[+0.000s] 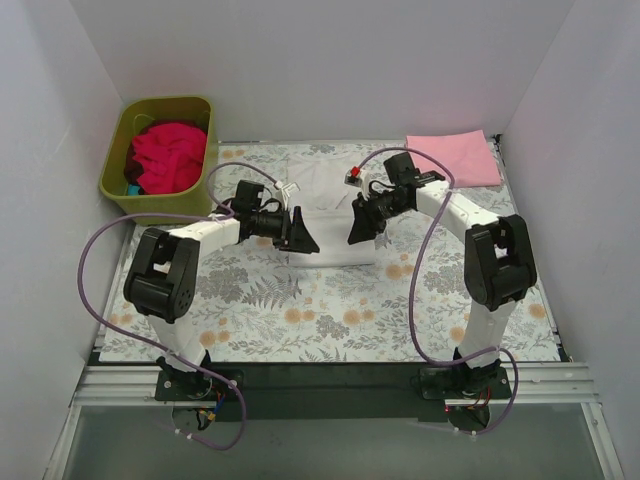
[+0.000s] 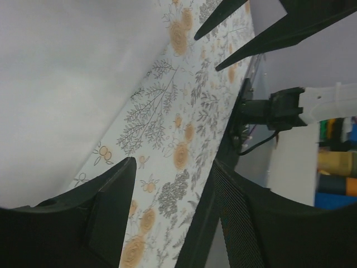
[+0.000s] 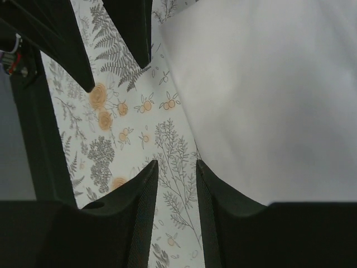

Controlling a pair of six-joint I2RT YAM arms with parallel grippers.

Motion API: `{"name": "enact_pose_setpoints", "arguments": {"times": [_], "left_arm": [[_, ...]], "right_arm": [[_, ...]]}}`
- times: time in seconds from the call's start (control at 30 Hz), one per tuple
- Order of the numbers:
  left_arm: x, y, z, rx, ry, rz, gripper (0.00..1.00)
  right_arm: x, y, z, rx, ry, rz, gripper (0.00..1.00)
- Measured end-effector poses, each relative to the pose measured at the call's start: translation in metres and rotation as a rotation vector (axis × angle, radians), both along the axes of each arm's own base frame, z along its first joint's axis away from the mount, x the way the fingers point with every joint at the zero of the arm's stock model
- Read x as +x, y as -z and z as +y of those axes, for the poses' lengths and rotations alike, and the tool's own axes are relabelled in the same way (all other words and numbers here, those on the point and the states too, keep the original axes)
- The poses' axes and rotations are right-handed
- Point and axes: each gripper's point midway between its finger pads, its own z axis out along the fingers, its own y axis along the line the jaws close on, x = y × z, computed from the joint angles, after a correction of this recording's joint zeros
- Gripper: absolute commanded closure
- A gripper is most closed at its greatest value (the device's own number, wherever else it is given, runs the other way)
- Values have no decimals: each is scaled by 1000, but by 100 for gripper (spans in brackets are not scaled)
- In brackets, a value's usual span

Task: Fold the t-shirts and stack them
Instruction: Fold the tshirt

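Note:
A white t-shirt [image 1: 330, 212] lies partly folded on the floral sheet at the table's middle. It also shows in the left wrist view [image 2: 67, 84] and in the right wrist view [image 3: 262, 95]. My left gripper [image 1: 303, 243] [image 2: 173, 163] is open and empty, low at the shirt's left front corner. My right gripper [image 1: 359, 234] [image 3: 176, 163] is open and empty at the shirt's right front edge, over the shirt. A pale pink t-shirt [image 1: 455, 158] lies folded at the back right. Crimson red t-shirts [image 1: 165, 157] are bunched in the tub.
The olive-green tub [image 1: 118, 160] stands at the back left corner. The grey-and-orange floral sheet [image 1: 330, 310] covers the table. White walls close in the left, back and right sides. The two grippers face each other closely across the white shirt.

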Motion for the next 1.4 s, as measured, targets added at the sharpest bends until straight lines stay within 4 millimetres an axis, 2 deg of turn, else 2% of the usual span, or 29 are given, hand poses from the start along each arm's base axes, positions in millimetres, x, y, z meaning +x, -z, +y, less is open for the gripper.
{"name": "enact_pose_setpoints", "arguments": {"times": [0.13, 0.37, 0.43, 0.5, 0.67, 0.73, 0.83, 0.93, 1.0, 1.07, 1.1, 1.13, 1.3, 1.33, 1.4], "left_arm": [[-7, 15, -4, -29, -50, 146, 46], [-22, 74, 6, 51, -170, 390, 45], [-20, 75, 9, 31, -186, 432, 45], [-18, 75, 12, 20, -206, 445, 46], [-24, 71, 14, -8, -203, 465, 47], [-27, 63, 13, -15, -194, 451, 47], [-29, 36, 4, -41, -167, 378, 51], [-26, 4, -12, -77, -140, 276, 52], [-19, -7, -23, -96, -140, 228, 50], [-15, -4, -31, -97, -152, 223, 48], [-13, -1, -34, -97, -158, 231, 44], [-10, 7, -36, -90, -171, 245, 42], [-2, 61, -35, -19, -262, 377, 34], [-2, 67, -35, -18, -268, 402, 32], [-1, 66, -34, -29, -272, 411, 31]], "right_arm": [[-6, 19, 11, 42, 30, 179, 61], [-24, 68, 8, 26, 110, 407, 66], [-28, 88, 3, 8, 142, 466, 69], [-33, 97, 0, 18, 163, 534, 70], [-30, 94, -1, 42, 190, 567, 70], [-31, 84, 0, 58, 197, 572, 70], [-27, 55, 5, 101, 209, 549, 70], [-17, 16, 12, 171, 221, 462, 63], [-11, -2, 18, 213, 226, 411, 62], [-6, -9, 23, 238, 241, 397, 59], [-4, -6, 25, 240, 252, 403, 57], [-3, -1, 28, 239, 262, 418, 49], [-6, 38, 35, 206, 304, 513, 30], [-9, 48, 35, 192, 312, 540, 24], [-15, 61, 35, 179, 320, 587, 20]]}}
